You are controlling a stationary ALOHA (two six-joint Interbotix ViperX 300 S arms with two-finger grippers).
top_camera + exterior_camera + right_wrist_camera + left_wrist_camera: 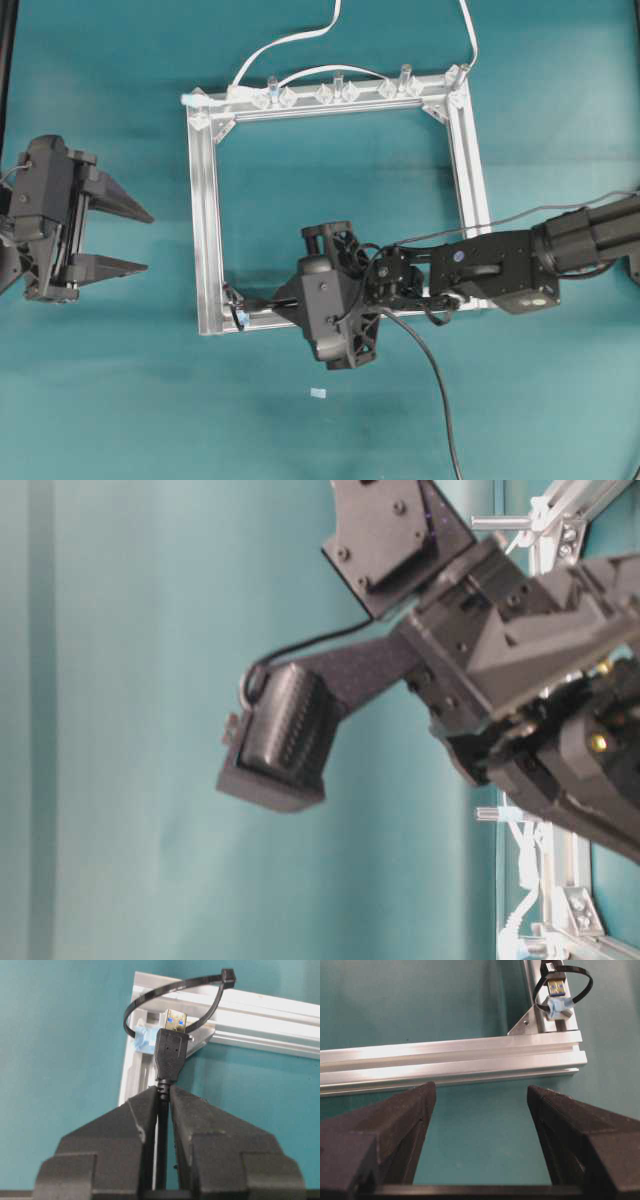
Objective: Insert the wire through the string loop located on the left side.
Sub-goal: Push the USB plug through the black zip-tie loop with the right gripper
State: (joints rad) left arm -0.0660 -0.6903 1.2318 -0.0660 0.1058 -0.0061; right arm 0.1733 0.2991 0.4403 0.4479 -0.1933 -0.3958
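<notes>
Right gripper (162, 1105) clamped on wire (170, 1052) just behind plug, metal tip poking into string loop (175, 1002) straight ahead at frame (260, 1015) corner. Risks: plug body snagging loop edge and pushing it flat, or wire slipping back through fingers. Left gripper (480, 1130) spread wide, holding nothing, well short of loop, tabletop (395, 1000) beyond.

- Overhead view looks straight down on the counter (100, 400).
- Table-level view sits low, turned sideways, very close to an arm.
- Both wrist views look along their claws, close, sharing the frame (470, 1060) corner with the string loop (175, 995).
</notes>
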